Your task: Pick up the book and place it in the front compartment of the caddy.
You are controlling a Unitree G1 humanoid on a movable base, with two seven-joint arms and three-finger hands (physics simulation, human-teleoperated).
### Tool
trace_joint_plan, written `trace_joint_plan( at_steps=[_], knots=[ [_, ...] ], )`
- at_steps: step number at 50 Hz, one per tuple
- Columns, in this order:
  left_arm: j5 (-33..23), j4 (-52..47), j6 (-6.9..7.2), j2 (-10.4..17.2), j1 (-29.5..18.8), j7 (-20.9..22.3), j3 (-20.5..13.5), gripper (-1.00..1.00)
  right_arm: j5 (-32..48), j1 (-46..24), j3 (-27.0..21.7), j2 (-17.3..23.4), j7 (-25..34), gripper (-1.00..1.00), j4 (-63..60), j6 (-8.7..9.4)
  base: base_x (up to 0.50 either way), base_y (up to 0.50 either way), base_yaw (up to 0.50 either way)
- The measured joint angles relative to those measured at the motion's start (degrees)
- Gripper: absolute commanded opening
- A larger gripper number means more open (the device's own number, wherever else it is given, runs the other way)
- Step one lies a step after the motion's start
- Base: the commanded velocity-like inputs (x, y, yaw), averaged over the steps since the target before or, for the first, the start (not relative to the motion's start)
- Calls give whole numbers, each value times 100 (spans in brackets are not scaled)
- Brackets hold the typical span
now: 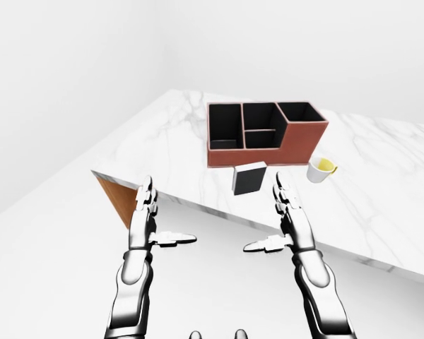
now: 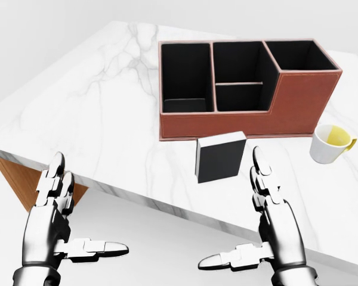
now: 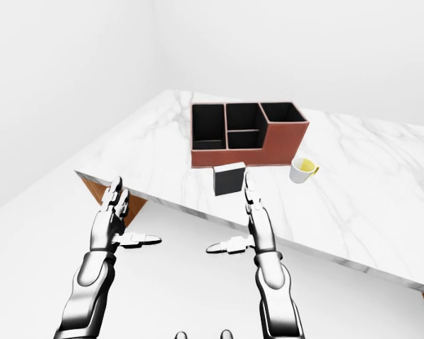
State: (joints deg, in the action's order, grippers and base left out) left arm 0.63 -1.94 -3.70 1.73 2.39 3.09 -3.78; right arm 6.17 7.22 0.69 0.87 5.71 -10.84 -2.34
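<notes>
A black book [image 2: 219, 158] with white page edges stands upright on the marble table [image 2: 95, 113], just below the caddy in the head view. The red-brown caddy [image 2: 298, 101] has several black-lined compartments and nothing shows inside them. My left hand [image 2: 89, 205] is open at the view's lower left, below the table's edge. My right hand [image 2: 230, 208] is open too, its fingertips [image 2: 258, 158] reaching up beside the book's right side without holding it.
A white mug [image 2: 330, 145] with a yellow inside stands on the table to the right of the book, under the caddy's right end. A wooden table base [image 2: 12, 179] shows under the left corner. White floor lies below the table edge.
</notes>
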Motion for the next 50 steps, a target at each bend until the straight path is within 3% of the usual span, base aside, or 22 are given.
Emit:
trace_joint_plan(
  at_steps=[50],
  knots=[
    [-1, -126, 38, -4, 51, 14, -4, 100, 118, -19, 110, -15, 46, 100, 112, -47, 46, 19, 0]
  ],
)
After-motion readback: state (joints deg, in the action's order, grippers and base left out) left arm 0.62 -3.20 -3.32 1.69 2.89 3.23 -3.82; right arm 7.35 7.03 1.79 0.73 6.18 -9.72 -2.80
